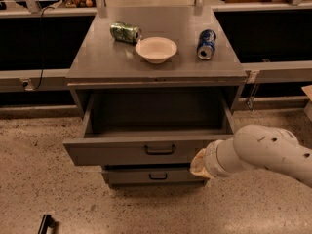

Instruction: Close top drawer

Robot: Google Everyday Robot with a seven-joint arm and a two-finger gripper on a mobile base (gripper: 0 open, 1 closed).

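The drawer [112, 152] is pulled out; the gripper [199, 163] is seen at its front's right end, whether closed cannot be told.

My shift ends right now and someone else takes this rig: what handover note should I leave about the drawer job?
Pincer: low, at the right end of the top drawer front, at or very near it; contact is not certain.
Top drawer: pulled far out of the cabinet; its bar handle is free, left of the pincer.
Done: nothing closed yet.
Left: push the front in until it sits flush.
On the cabinet top: green can, white bowl, blue can. Leave them.
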